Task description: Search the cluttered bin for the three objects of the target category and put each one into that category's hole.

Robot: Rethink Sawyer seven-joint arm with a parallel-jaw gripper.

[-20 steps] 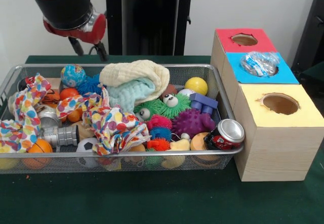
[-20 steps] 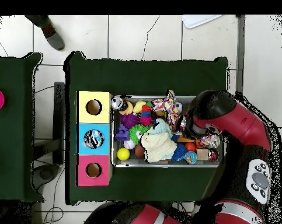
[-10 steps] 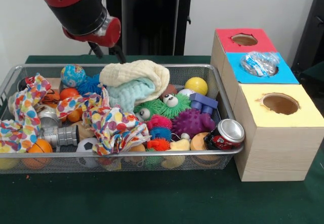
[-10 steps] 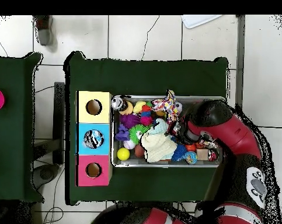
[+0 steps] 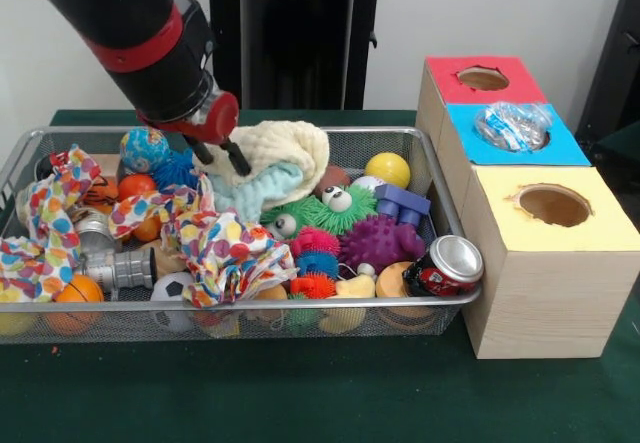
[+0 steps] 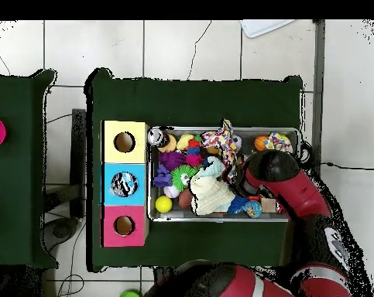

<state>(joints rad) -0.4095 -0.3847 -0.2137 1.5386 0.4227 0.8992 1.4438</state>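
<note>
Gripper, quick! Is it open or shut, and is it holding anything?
Gripper: open, holding nothing, fingers down at the cream cloth in the bin.

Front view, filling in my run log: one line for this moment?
claw: open, at cream cloth | blue hole: plastic bottle | red, yellow holes: empty

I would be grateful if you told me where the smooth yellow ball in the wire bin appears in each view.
Front view: the smooth yellow ball lies at the wire bin's far right corner.
Overhead view: it sits at the bin's lower left corner.
Shared landmark: the blue-topped wooden box just beside it.
</note>
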